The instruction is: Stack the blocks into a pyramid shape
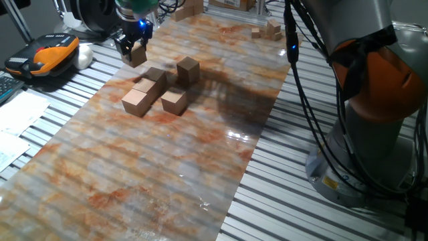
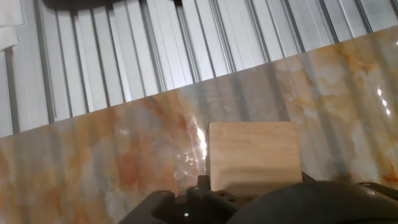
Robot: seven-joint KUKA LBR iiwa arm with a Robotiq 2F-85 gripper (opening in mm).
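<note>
Nearest the hand view's lens sits a single wooden cube [image 2: 254, 155], held at the bottom of the picture with the dark body of the hand under it and the marbled sheet [image 2: 143, 155] beyond. In the fixed view the same cube [image 1: 138, 53] hangs between the fingers of the pincer [image 1: 134, 48], clear of the surface [image 1: 200, 167], near its far left edge; the pincer is clenched on it.

The other blocks lie grouped to the right of and nearer than the pincer. One cube [image 1: 188, 69] stands at the back right, one [image 1: 174, 101] in front of it, and a tight row runs from a front cube [image 1: 136, 102] through a middle one [image 1: 146, 87] to a rear one [image 1: 156, 75]. They touch or nearly touch within that row; no second layer is visible. Smaller wooden pieces [image 1: 267, 30] lie far off.

The step in hand looks like carrying a block to the group. Next, the pincer likely needs to travel toward the cluster and come down squarely, either completing a straight base row or seating the cube across two neighbours without nudging them.
</note>
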